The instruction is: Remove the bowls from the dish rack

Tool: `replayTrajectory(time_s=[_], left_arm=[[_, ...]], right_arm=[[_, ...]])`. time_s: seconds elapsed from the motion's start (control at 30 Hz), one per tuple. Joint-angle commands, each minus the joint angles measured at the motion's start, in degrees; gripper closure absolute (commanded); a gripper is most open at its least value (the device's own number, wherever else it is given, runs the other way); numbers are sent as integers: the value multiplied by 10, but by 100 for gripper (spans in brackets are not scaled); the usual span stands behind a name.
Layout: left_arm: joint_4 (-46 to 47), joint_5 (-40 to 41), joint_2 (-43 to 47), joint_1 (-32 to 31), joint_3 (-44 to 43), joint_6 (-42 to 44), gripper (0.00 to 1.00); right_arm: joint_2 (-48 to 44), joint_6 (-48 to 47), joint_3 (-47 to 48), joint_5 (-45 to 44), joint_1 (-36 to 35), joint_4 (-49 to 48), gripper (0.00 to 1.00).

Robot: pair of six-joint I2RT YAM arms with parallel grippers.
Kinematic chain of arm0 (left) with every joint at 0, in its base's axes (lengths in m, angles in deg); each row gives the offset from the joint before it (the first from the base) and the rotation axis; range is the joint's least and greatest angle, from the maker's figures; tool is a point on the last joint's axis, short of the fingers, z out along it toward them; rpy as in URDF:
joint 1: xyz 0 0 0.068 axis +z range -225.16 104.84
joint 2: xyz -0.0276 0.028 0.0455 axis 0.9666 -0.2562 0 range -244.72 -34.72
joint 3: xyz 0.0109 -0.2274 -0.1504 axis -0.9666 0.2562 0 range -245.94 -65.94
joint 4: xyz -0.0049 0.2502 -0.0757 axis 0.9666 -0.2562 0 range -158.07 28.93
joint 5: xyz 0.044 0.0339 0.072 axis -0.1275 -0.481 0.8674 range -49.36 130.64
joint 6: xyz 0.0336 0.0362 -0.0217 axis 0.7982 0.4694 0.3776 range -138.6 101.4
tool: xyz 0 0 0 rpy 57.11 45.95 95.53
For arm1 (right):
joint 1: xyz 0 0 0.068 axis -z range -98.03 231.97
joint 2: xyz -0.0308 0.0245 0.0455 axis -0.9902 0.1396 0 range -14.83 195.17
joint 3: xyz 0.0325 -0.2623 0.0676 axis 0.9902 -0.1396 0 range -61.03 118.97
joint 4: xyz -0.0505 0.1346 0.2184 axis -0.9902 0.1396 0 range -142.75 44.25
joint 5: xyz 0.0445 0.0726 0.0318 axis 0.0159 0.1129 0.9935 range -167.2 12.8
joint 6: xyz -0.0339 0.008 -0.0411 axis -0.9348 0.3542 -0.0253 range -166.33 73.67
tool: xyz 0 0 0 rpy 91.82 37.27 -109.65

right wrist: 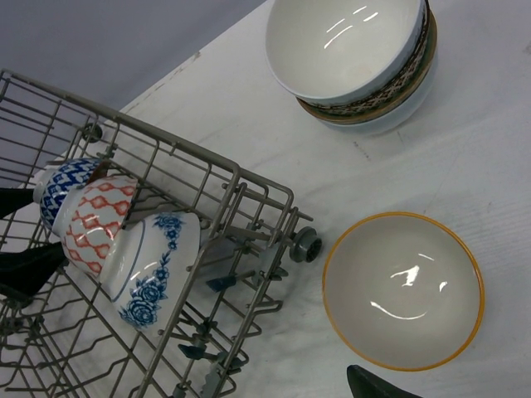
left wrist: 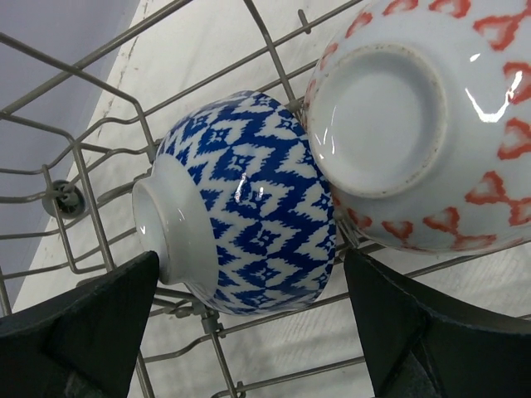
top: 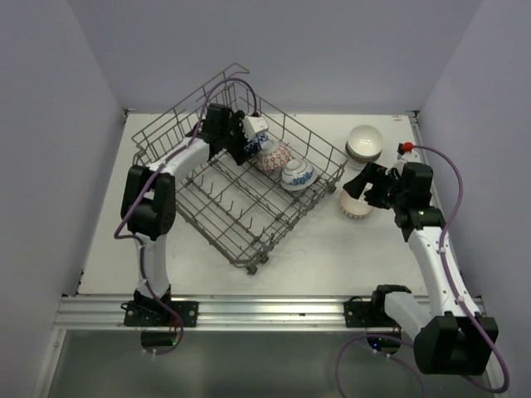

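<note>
The grey wire dish rack (top: 207, 207) stands at the table's middle left. Three bowls lean on their sides in its far right corner: a blue-diamond bowl (left wrist: 249, 215), a red-patterned bowl (left wrist: 415, 124) and a blue-floral bowl (top: 297, 174). My left gripper (top: 239, 141) is open inside the rack, its jaws on either side of the blue-diamond bowl without touching it. My right gripper (top: 359, 189) is open well above a white bowl with an orange rim (right wrist: 402, 290), which stands upright on the table beside the rack. Only one of its fingertips (right wrist: 386, 385) shows in the right wrist view.
A stack of bowls (top: 363, 143) stands upright at the table's far right, behind the orange-rimmed bowl. The rack's corner wheel (right wrist: 304, 245) lies close to the orange-rimmed bowl. Grey walls close in the table on the left, right and back.
</note>
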Motion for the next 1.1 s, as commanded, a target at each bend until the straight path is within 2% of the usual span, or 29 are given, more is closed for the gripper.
replayTrajectory(time_s=[0.0, 0.13, 0.23, 0.27, 0.37, 0.47, 0.53, 0.73, 1.07], left_arm=[[9, -45, -7, 3, -20, -27, 5], [15, -35, -9, 1, -21, -36, 18], [28, -12, -1, 0, -18, -48, 38], [32, 0, 6, 0, -18, -50, 50], [45, 17, 25, -3, -7, -50, 65], [56, 29, 52, -7, 6, -52, 73], [63, 43, 72, -8, 13, -51, 77], [99, 95, 120, -22, 50, -46, 78], [120, 223, 172, -86, 71, -46, 84]], right_arm=[[2, -10, 21, -4, -2, 0, 18], [0, -8, 20, -4, -2, -2, 18], [0, -9, 20, -5, -2, 0, 18], [0, -8, 20, -5, -2, -1, 18], [-2, -8, 19, -6, -2, -2, 18], [-3, -8, 19, -5, -2, -2, 18], [-4, -8, 19, -6, -2, -2, 18], [-7, -7, 19, -8, -3, -2, 18], [-11, -8, 20, -10, -2, 1, 19]])
